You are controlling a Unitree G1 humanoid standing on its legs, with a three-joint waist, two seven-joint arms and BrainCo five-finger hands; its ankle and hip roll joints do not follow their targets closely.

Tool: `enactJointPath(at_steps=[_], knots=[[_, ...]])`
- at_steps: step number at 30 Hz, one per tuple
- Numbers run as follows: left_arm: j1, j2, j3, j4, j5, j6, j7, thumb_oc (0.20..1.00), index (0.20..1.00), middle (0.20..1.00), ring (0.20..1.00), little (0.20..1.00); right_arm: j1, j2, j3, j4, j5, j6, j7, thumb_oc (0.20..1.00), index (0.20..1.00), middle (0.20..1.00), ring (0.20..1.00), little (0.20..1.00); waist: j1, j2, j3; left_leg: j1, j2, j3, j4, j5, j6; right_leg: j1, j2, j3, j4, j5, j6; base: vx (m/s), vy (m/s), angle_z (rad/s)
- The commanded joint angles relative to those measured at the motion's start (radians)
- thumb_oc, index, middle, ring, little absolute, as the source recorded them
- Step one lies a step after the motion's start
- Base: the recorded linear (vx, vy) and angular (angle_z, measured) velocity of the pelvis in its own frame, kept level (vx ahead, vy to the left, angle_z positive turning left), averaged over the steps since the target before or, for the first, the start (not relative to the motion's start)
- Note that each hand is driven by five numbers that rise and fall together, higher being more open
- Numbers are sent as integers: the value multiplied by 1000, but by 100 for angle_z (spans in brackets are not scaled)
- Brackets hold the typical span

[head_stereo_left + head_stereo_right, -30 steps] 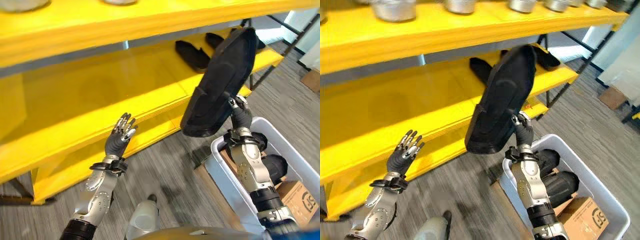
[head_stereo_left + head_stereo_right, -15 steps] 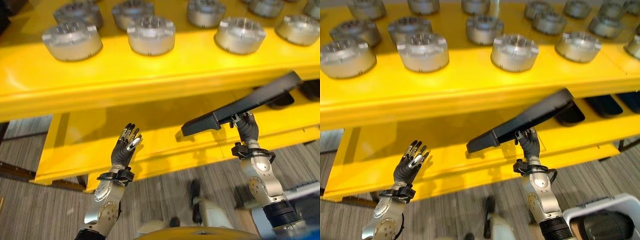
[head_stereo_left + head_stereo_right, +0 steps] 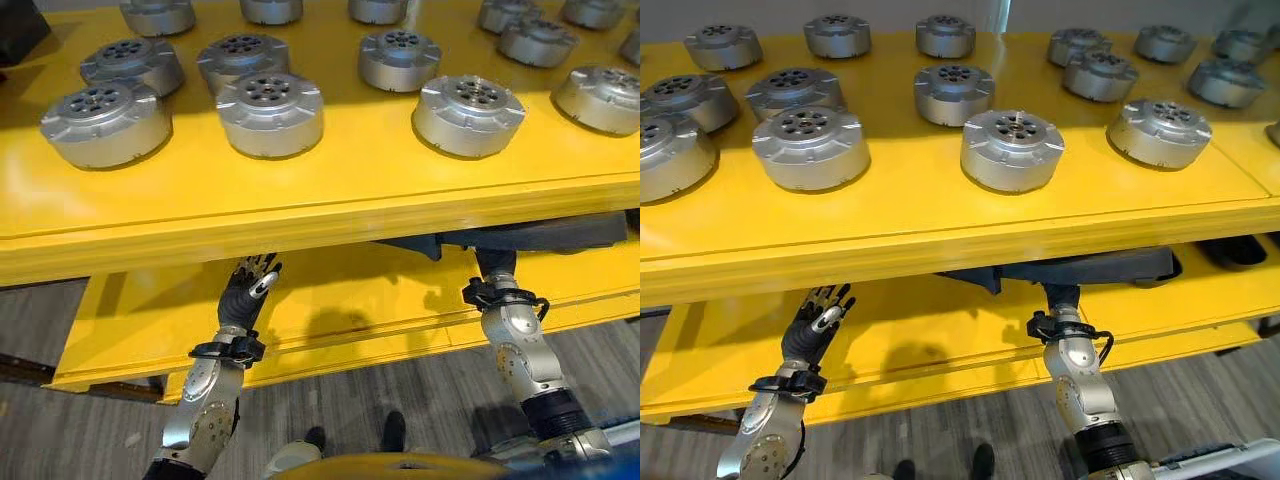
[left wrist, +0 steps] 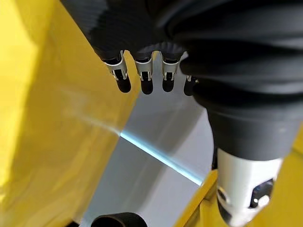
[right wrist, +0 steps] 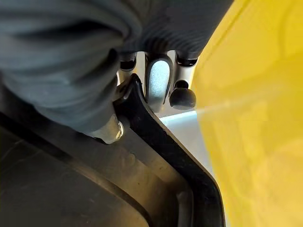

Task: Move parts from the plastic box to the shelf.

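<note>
Right hand (image 3: 1061,298), lower centre of frame, fingers curled round the rim of the black part (image 3: 1080,268), holding it flat under the upper board of the yellow shelf (image 3: 940,235). Left hand (image 3: 245,290), lower left, fingers straight and empty. Placing step: next, set the long, flat, dark tray-like part down on the lower board and let go.

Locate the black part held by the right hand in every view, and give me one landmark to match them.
Left eye view: the black part lies flat under the top shelf's front edge, right of centre.
Right eye view: just right of centre, below that edge.
Left wrist view: I cannot make it out.
Right wrist view: its dark rim runs under the right hand.
Shared landmark: the yellow shelf.
</note>
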Motion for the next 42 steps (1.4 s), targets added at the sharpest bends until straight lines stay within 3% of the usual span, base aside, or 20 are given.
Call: enactJointPath(at_steps=[1,4,5,6,7,8,9,13,14,17,21,28,33,42], knots=[[-31,69,-12,-47,-9,-22,-28,1000,1000,1000,1000,1000,-50,-10,-48,-63,25,-82,15,200,200,200,200,200,21,-54,-48,-2,-42,-18,-21,39,-7,22,-41,-38,116,-113,56,-23,-108,54],[-28,61,-25,-42,-12,-16,-37,1000,1000,1000,1000,1000,-33,-14,-51,-67,28,-85,15,200,200,200,200,200,30,-54,-37,-30,-48,-36,2,50,-21,37,-39,-63,102,-117,47,-53,-59,44],[-45,59,-34,-39,-15,-17,-36,1000,1000,1000,1000,1000,-28,-22,-69,-73,22,-92,7,200,200,200,200,200,15,-58,-16,-79,-40,43,77,40,-38,42,-57,-90,112,-124,45,-71,2,44],[-45,59,-35,-39,-15,-17,-36,1000,1000,1000,1000,1000,-28,-22,-69,-73,22,-92,7,200,200,200,200,200,14,-58,-17,-81,-40,43,77,40,-38,40,-58,-91,112,-123,45,-105,75,51],[-63,54,-38,-30,-15,-18,-33,1000,1000,1000,1000,1000,-30,-32,-78,-77,12,-97,-8,200,200,200,200,200,-5,-60,1,-109,8,170,124,46,-42,40,-73,-106,125,-128,45,-99,102,70],[-74,51,-45,-25,-22,-17,-38,1000,1000,1000,1000,1000,-39,-32,-71,-74,17,-93,-15,200,200,200,200,200,-13,-61,13,-111,74,254,132,48,-40,41,-85,-109,132,-125,48,-104,125,79],[-74,49,-44,-25,-23,-18,-37,1000,1000,1000,1000,1000,-39,-27,-71,-73,16,-90,-20,200,200,200,200,200,-11,-59,15,-108,112,280,133,61,-47,44,-90,-108,132,-126,51,-40,119,69],[-61,48,-41,-33,-24,-12,-31,1000,1000,1000,1000,1000,-24,-14,-58,-53,13,-81,-22,200,200,200,200,200,-5,-34,-2,-76,196,239,60,108,-76,60,-100,-101,149,-140,67,48,155,15],[-60,45,-40,-29,-22,-8,-30,1000,1000,1000,1000,1000,-17,-9,-51,-42,15,-72,-18,200,200,200,200,200,-7,-19,-12,-54,198,231,16,103,-73,56,-113,-103,176,-145,74,73,252,-8],[-63,48,-43,-19,-15,-6,-35,1000,1000,1000,1000,1000,-7,-1,-46,-32,15,-64,-10,200,200,200,200,200,-10,-12,-21,-47,186,237,2,92,-67,48,-129,-101,196,-145,79,39,197,6],[-82,65,-46,-16,-6,-8,-37,1000,1000,1000,1000,1000,-12,16,-30,-13,10,-46,4,200,200,200,200,200,-6,-27,-25,-52,124,257,49,40,-48,76,-195,-112,195,-121,109,50,183,39],[-94,80,-32,-11,11,-16,-19,1000,1000,1000,1000,1000,-63,17,-8,18,-17,-24,4,200,200,200,200,200,0,-51,-32,-54,78,301,89,-5,-27,73,-241,-88,190,-87,141,40,134,-7],[-85,82,-29,-16,11,-16,-17,1000,1000,1000,1000,1000,-105,14,5,70,-19,-16,-1,200,200,200,200,200,3,-60,-33,-51,72,312,94,-14,-21,70,-244,-75,188,-78,148,30,37,-19],[-45,95,-38,-33,-11,0,-35,1000,1000,1000,1000,1000,-233,37,78,397,14,26,5,200,200,200,200,200,15,-70,-32,-23,81,330,82,-18,-20,72,-234,-53,186,-77,150,23,-1,-8]])
